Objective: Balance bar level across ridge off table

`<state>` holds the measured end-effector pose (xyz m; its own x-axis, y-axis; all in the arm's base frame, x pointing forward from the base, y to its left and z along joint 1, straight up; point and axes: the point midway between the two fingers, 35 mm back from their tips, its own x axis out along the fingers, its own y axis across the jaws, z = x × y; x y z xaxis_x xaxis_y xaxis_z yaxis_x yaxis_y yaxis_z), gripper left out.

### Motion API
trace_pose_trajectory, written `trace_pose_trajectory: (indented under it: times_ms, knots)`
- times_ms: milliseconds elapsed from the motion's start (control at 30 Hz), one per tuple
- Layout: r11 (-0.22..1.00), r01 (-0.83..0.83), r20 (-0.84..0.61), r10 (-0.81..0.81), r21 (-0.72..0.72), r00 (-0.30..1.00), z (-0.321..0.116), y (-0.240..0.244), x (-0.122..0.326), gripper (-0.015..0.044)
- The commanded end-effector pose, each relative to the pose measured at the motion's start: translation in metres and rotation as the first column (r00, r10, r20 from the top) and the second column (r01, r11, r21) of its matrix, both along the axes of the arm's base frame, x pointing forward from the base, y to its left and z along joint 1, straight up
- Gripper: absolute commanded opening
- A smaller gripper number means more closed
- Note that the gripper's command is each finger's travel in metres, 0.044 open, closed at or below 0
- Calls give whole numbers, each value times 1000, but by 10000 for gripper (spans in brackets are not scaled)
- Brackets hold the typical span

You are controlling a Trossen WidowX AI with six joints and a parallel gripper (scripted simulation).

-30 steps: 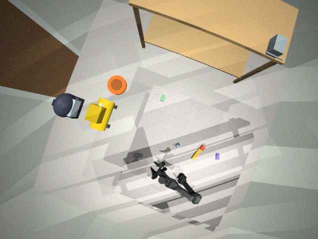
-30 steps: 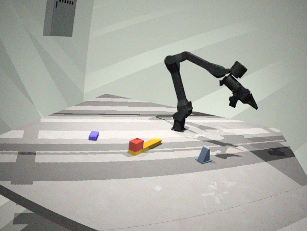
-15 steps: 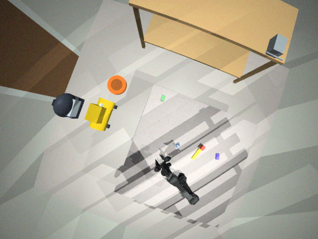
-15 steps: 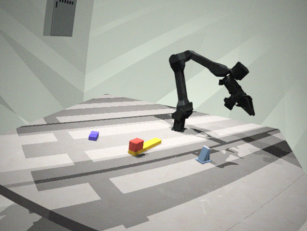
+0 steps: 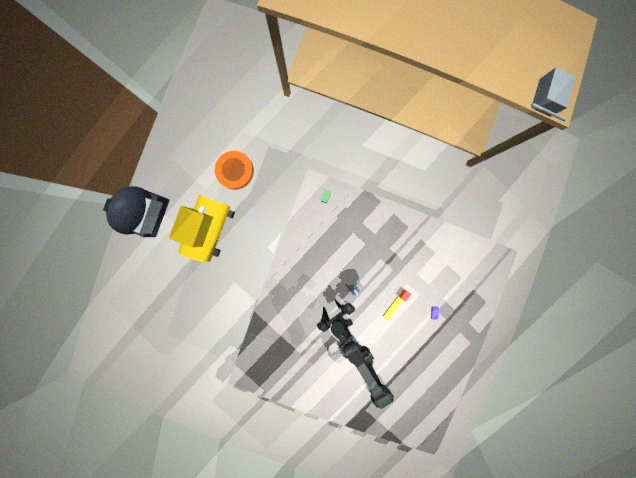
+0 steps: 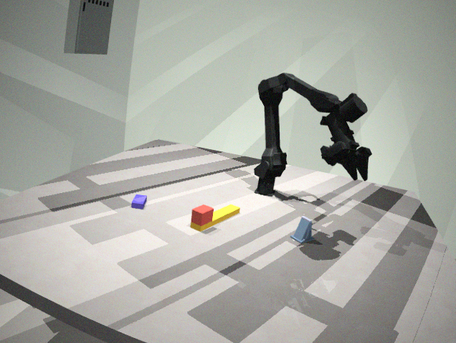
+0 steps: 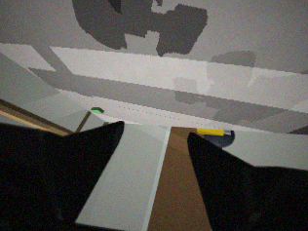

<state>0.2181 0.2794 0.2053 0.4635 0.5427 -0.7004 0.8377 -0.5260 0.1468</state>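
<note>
At the lower centre of the top view, the arm (image 5: 354, 352) (image 6: 272, 125) extends from its base toward the upper left. Its gripper (image 5: 330, 309) (image 6: 361, 179) (image 7: 156, 131) is at the outer end, raised above the table (image 5: 318, 231) (image 6: 147, 250) (image 7: 146, 59). The gripper is released: the two fingers stand apart with nothing between them. In the exterior view, the fingertips point downward at the right of the frame.

The yellow bar (image 5: 392, 307) (image 6: 226, 212) lies flat on the table, right of the gripper in the top view and near the centre of the exterior view. A red block (image 5: 405, 295) (image 6: 202, 215) sits on one end of the bar: the upper right end in the top view, the lower left end in the exterior view.

The blue ridge (image 5: 353, 289) (image 6: 304, 229) stands upright on the table, apart from the bar. In the exterior view it is located right of the bar, in the lower right part of the frame. The bar is not seated on the ridge.

A purple block (image 5: 434, 312) (image 6: 139, 201) is located right of the bar in the top view. A green block (image 5: 325, 196) (image 7: 97, 110) lies near the upper left part of the table in the same view.
</note>
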Motion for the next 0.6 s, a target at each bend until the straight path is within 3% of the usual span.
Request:
trace_pose_trajectory:
  times_ms: [0, 567]
  knots:
    - [998, 64, -32, -64, -19, 997, -2, -12, 16, 315]
    - [943, 307, -134, -323, -129, 937, -15, -79, 73, 315]
